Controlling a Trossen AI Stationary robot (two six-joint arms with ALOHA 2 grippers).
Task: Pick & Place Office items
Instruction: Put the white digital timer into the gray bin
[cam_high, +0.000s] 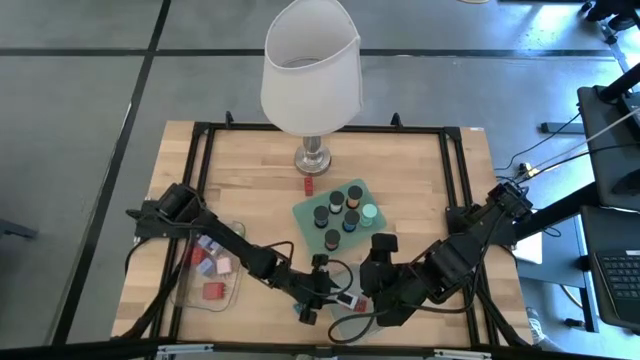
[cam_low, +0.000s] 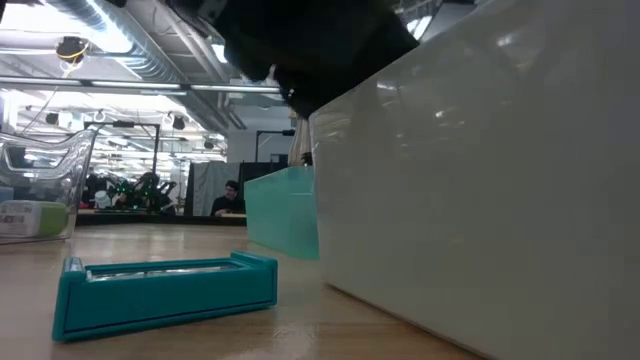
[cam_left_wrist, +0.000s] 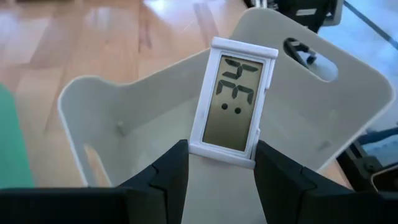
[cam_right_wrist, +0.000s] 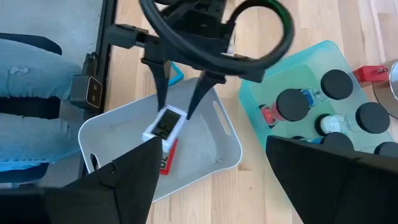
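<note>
A white-framed rectangular display (cam_left_wrist: 234, 101) with a grey LCD face sits pinched between the left gripper's (cam_left_wrist: 221, 163) dark fingers (cam_left_wrist: 169, 171), over a smooth white plastic tray (cam_right_wrist: 205, 149) at the counter's (cam_high: 420, 170) near edge. A flat red rectangle (cam_right_wrist: 166, 157) lies in that tray. The right gripper (cam_right_wrist: 211, 180) hovers just right of it, fingers wide. Farther off, a mint tray (cam_high: 305, 212) holds round-capped cylinders (cam_high: 337, 203). A teal flat rectangle (cam_low: 165, 288) lies on the wood.
</note>
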